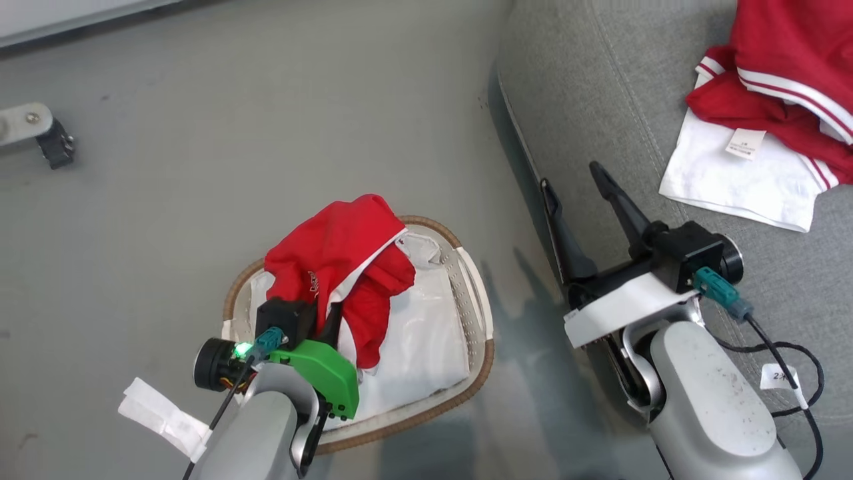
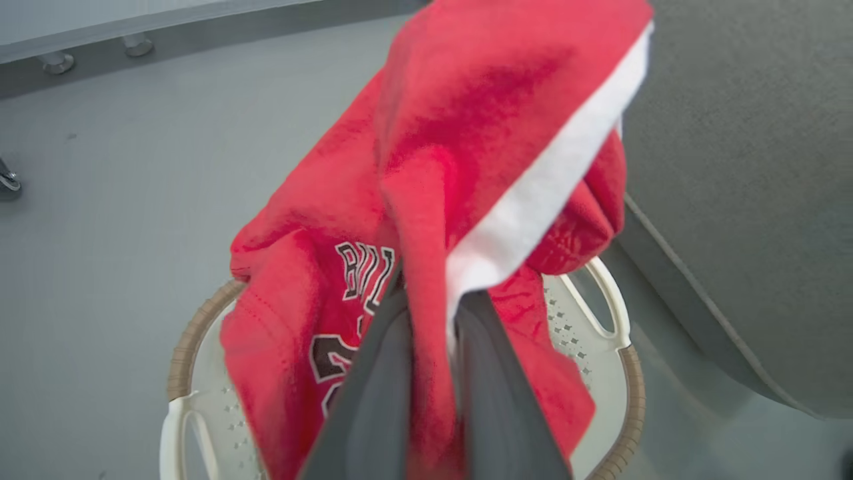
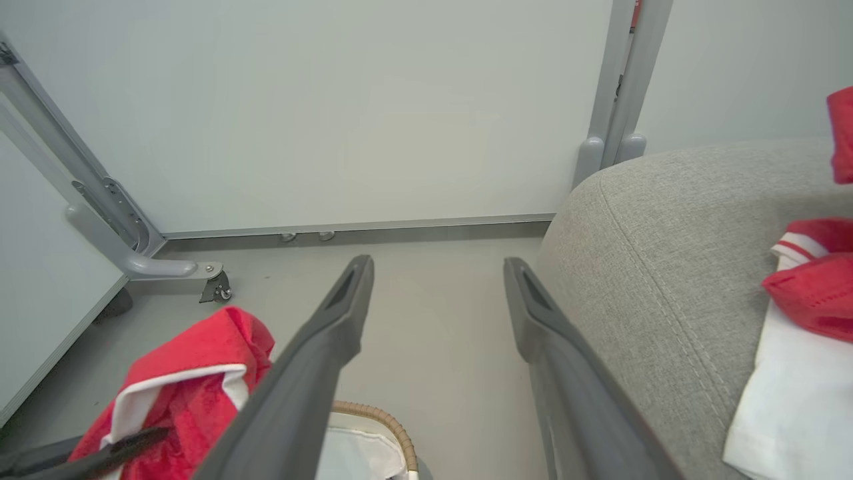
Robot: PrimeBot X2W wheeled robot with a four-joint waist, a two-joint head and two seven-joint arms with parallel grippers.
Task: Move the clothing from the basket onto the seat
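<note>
Left gripper (image 2: 433, 297) was clamped on a red jersey (image 2: 480, 120), held over the basket (image 1: 481, 360), lower centre of head view. Right gripper (image 1: 570, 175) was spread wide, empty, by the seat (image 1: 600, 80) edge. More clothing (image 1: 780, 73) lay upper right.

On the seat (image 1: 600, 100), right of the basket (image 1: 436, 225), lies clothing (image 1: 766, 87).

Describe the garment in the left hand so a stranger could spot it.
Left of the grey seat, an oval basket stands on the floor. Over it the left hand pinches a red jersey with a white band. Unlike the clothing on the seat, it hangs aloft and shows dark lettering.
</note>
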